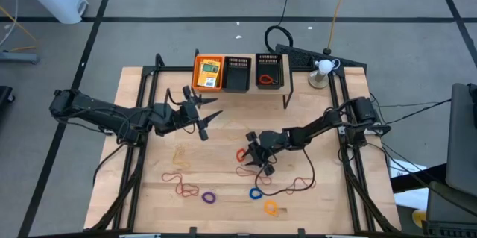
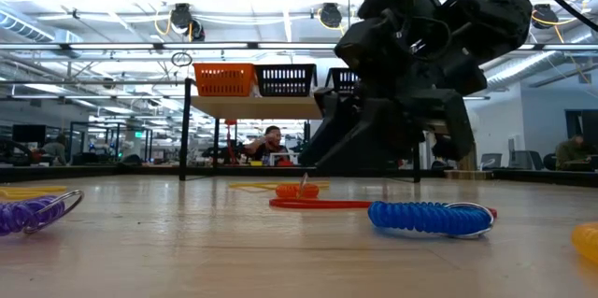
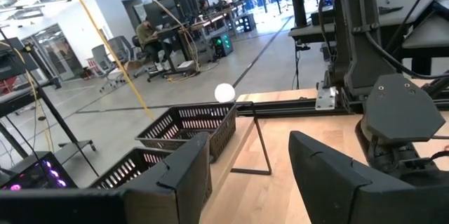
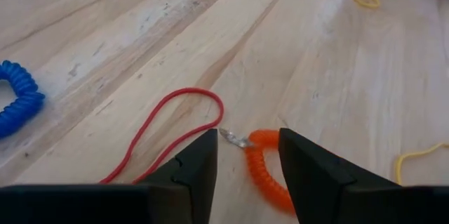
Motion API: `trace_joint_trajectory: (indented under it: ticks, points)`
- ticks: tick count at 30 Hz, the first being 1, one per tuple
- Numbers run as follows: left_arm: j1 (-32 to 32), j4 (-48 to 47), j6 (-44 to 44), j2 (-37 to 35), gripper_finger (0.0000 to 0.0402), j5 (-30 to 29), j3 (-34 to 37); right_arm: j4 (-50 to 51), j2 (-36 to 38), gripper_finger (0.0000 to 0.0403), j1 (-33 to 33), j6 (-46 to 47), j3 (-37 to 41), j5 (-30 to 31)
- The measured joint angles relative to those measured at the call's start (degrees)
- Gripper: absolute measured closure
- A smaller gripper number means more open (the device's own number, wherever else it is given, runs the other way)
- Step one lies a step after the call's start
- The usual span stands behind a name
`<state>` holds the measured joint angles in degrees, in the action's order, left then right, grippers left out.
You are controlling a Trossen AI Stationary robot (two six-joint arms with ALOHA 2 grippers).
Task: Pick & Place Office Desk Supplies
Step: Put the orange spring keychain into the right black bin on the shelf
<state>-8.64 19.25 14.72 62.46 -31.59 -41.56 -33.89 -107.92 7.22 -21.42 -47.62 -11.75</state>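
An orange coil ring point(image 4: 265, 168) with a small metal clip lies flat on the table, also visible in the high view point(image 1: 241, 154) and the low view point(image 2: 297, 190). A red rubber-band loop point(image 4: 172, 122) lies beside it. My right gripper point(image 4: 247, 157) is open and low over the table, one finger on each side of the ring's near part point(image 1: 253, 154). My left gripper point(image 1: 211, 110) is open and empty, held above the table in front of the trays point(image 3: 249, 175). Yellow-orange packets point(image 1: 209, 74) sit in the orange tray.
Three mesh trays stand on a raised shelf at the far edge: orange point(image 1: 198, 66), black point(image 1: 237, 74), and black point(image 1: 277, 66) holding a red ring point(image 1: 266, 80). On the table lie a blue ring point(image 1: 256, 192), a purple ring point(image 1: 209, 197), an orange-yellow ring point(image 1: 270, 208), and several rubber bands point(image 1: 179, 182).
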Motion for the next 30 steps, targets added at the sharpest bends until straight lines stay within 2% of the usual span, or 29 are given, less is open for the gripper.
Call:
trace_joint_trajectory:
  ticks: [11,15,18,22,26,30]
  points:
    - [0.00,-0.14,-0.22,0.00,0.0206,0.00,0.00,-1.89,-6.70,0.0270,1.26,-0.72,-3.77,0.10]
    - [-0.02,-0.19,-0.22,0.00,0.0206,0.02,0.00,-1.72,-7.13,0.0284,1.64,-0.41,-4.42,4.19]
    - [-0.02,-0.31,-0.20,0.00,0.0206,0.01,0.00,-1.70,-7.15,0.0317,1.57,0.52,-4.44,5.90]
    - [-0.02,-0.31,-0.20,0.00,0.0206,0.02,0.00,-1.75,-7.19,0.0385,1.11,1.86,-4.44,7.69]
    - [-0.02,-0.33,-0.20,0.00,0.0206,0.02,0.00,-1.71,-6.79,0.0386,1.56,1.24,-4.42,15.03]
    - [-0.01,-0.76,-0.20,0.00,0.0206,0.02,0.00,0.30,-3.63,0.0397,3.38,-4.45,-4.35,23.71]
